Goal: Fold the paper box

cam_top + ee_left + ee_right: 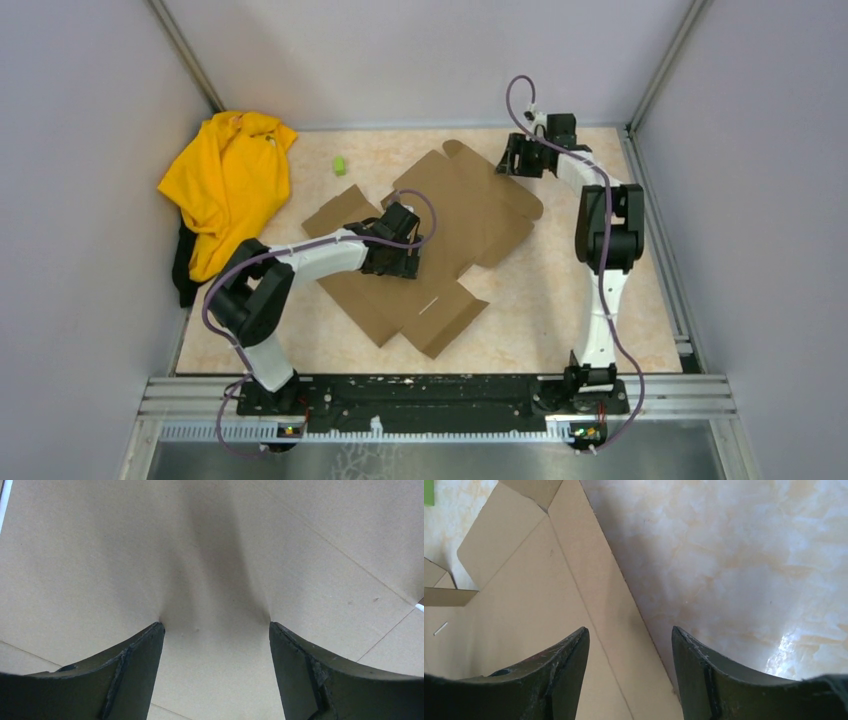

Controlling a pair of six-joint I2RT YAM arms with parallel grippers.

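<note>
— In the middle of the overhead view, is that the paper box?

— Yes. Plain brown cardboard, lying flat and unfolded on the table. It sits at a slant, with flaps reaching from the upper middle of the frame down to the lower middle.

— Where's the left pincer?

— Down on the sheet, a little left of its centre. In its own camera the fingers are spread wide, and both tips touch the cardboard, which dimples slightly at each one. Cardboard fills that whole view.

— And the right pincer?

— It's at the sheet's upper right corner, towards the top of the frame. Its fingers stand apart too. Under them the box's edge runs diagonally, with cardboard on the left and bare table on the right. I can't tell whether the tips touch anything.

— What else is about?

— A yellow cloth is bunched in the upper left, near the box's left flap but apart from it. A small green thing lies on the table between the cloth and the box.
</note>
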